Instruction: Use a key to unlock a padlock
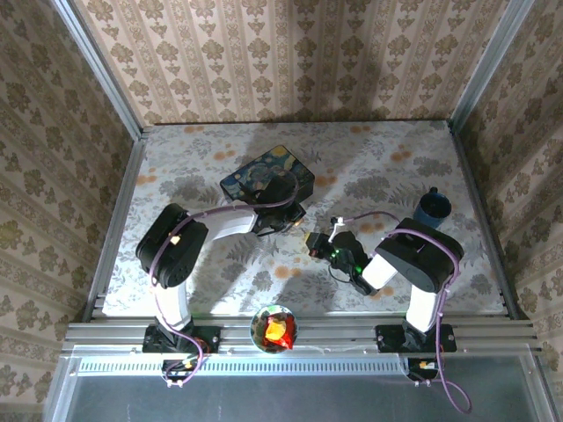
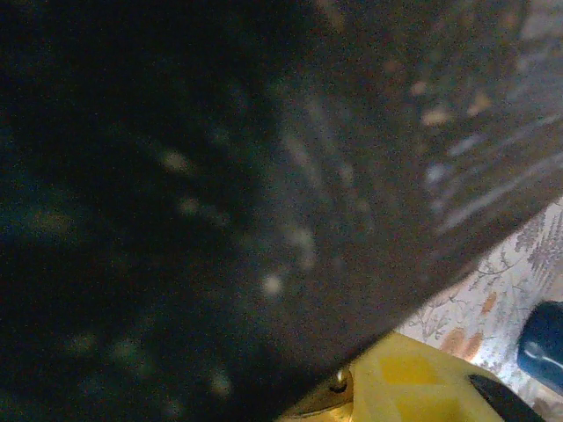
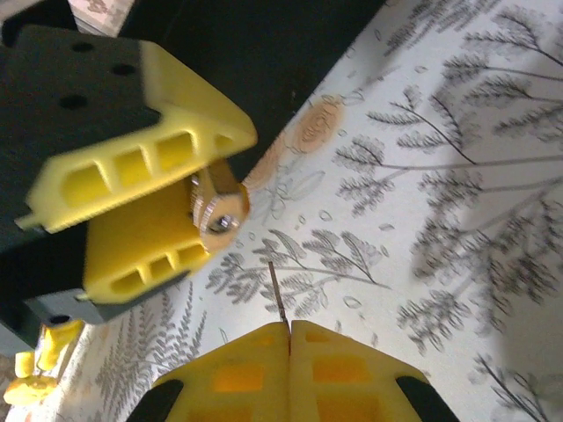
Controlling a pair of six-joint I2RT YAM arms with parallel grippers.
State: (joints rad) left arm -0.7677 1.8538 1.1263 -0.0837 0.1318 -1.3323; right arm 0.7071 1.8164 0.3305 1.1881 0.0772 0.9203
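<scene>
In the right wrist view the small brass padlock (image 3: 220, 211) sits between the two yellow fingers (image 3: 149, 149) of my left gripper (image 1: 297, 221), which is shut on it, its keyhole end facing the camera. My right gripper (image 3: 289, 338) is shut on the key (image 3: 276, 294). The key's thin blade sticks out from between the pads, pointing toward the padlock and a short way from it. In the top view my right gripper (image 1: 318, 241) faces the left one over the middle of the table. A sliver of the padlock (image 2: 327, 394) shows by a yellow finger (image 2: 413, 387) in the left wrist view.
The dark blue painted box (image 1: 268, 176) lies just behind the left gripper, and its blurred side (image 2: 220, 176) looms close in the left wrist view. A small blue cup (image 1: 433, 209) stands at the right. A bowl (image 1: 274, 328) with red and yellow pieces sits at the near edge.
</scene>
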